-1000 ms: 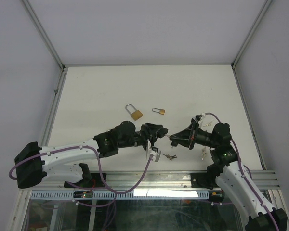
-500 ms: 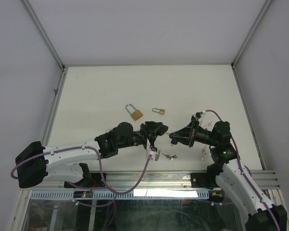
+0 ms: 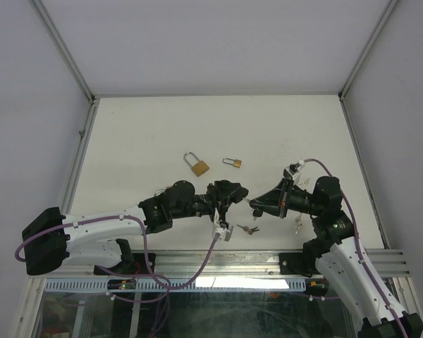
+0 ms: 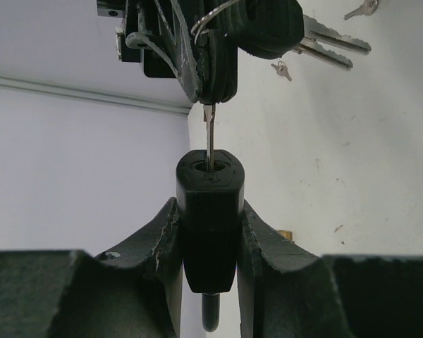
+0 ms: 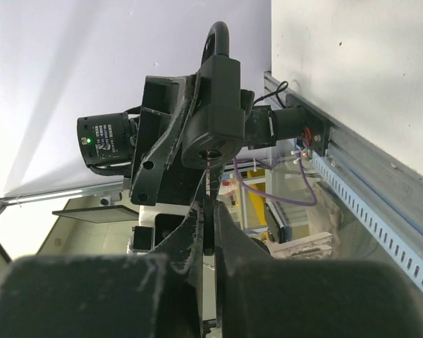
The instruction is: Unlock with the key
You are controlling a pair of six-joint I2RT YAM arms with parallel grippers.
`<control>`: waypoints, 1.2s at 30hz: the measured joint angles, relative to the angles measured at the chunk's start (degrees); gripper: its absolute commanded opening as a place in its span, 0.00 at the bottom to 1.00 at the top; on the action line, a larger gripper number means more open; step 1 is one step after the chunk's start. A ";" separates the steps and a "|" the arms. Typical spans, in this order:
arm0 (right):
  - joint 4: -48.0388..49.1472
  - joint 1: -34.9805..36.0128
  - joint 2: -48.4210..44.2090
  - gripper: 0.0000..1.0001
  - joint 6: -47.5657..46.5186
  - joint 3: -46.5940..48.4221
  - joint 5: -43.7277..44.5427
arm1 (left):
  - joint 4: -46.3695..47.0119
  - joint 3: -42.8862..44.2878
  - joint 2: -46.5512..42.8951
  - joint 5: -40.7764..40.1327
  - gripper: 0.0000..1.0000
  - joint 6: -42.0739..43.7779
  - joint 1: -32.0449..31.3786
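Your left tool (image 4: 209, 218) clamps one matte black padlock (image 4: 209, 184); your right tool (image 5: 208, 211) pinches one silver key (image 4: 209, 134), tip in its keyhole. Two brass padlocks (image 3: 199, 166) lie at twelve o'clock.

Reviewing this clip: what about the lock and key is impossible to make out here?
- Left wrist view: how deep the silver key sits; the body of the black padlock hides its tip.
- Right wrist view: whether the shackle is released; the padlock's body covers its legs.
- Top view: the keyhole, too small, tucked between the left gripper and right gripper.
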 measured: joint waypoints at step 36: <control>9.01 0.92 -9.33 0.00 15.08 -9.99 -2.14 | -10.60 2.91 -2.89 1.05 0.00 -0.04 -1.01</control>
